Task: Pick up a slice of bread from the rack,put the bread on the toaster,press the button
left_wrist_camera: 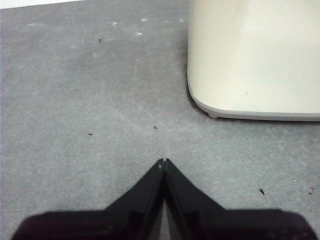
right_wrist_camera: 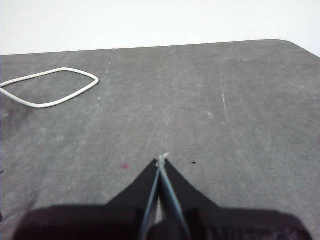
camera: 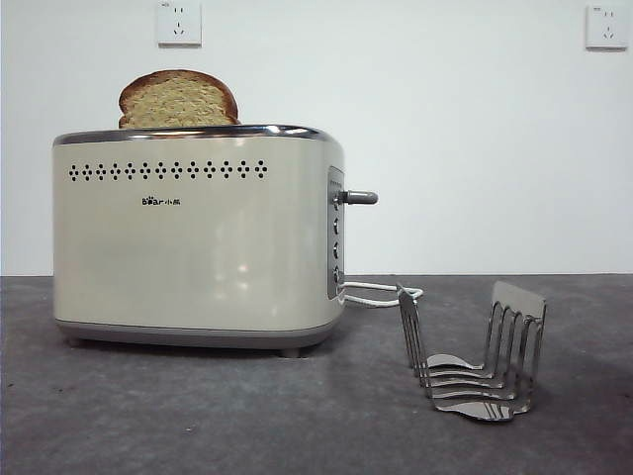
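Note:
The slice of bread (camera: 179, 99) stands upright in the top slot of the cream toaster (camera: 198, 237), its rounded brown crust above the chrome rim. The grey side lever (camera: 358, 197) sits high on the toaster's right side. The silver rack (camera: 473, 354) stands empty on the table to the right of the toaster. Neither arm shows in the front view. My left gripper (left_wrist_camera: 163, 161) is shut over bare grey table, with a corner of the toaster (left_wrist_camera: 250, 55) nearby. My right gripper (right_wrist_camera: 161, 159) is shut over bare table, holding nothing.
The toaster's white cord (camera: 381, 294) loops on the table behind the rack, and the cord (right_wrist_camera: 47, 87) also shows in the right wrist view. Two wall sockets (camera: 179, 22) sit high on the white wall. The table's far edge and rounded corner (right_wrist_camera: 287, 42) show ahead of the right gripper.

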Controlling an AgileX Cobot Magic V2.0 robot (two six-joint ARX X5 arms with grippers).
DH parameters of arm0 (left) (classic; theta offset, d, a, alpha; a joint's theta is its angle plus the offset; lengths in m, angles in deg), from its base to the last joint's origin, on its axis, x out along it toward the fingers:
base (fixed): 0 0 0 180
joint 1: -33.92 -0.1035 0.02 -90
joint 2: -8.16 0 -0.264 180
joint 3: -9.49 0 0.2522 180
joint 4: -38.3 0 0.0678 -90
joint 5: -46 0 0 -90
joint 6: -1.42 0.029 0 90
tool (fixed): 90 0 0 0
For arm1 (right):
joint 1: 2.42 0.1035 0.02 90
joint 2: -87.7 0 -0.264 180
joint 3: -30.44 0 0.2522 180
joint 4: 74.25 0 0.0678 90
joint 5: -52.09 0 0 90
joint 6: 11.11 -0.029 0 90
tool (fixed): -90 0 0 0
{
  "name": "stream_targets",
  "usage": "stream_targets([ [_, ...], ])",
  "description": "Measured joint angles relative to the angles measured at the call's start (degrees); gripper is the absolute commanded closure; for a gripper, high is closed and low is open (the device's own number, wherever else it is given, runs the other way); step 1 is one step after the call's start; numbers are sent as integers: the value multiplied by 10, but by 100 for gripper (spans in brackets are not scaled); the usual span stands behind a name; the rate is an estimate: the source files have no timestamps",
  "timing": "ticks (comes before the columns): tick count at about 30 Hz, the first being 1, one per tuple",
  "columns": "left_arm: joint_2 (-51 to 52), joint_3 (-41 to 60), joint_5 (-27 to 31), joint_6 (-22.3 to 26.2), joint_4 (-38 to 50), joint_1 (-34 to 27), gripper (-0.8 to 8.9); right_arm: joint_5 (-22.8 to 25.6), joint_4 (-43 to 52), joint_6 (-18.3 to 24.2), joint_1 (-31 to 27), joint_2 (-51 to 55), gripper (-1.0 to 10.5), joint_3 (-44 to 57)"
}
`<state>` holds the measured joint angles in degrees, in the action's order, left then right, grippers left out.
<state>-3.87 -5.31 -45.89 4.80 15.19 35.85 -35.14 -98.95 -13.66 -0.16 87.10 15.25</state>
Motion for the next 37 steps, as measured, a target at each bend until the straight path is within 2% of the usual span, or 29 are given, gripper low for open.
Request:
stream_targets([
  [19, 0, 0, 0, 0, 0, 0, 817, 3, 0, 19, 0, 0, 946, 0],
  [37, 0, 0, 0, 0, 0, 0, 817, 3, 0, 20, 0, 0, 946, 0],
])
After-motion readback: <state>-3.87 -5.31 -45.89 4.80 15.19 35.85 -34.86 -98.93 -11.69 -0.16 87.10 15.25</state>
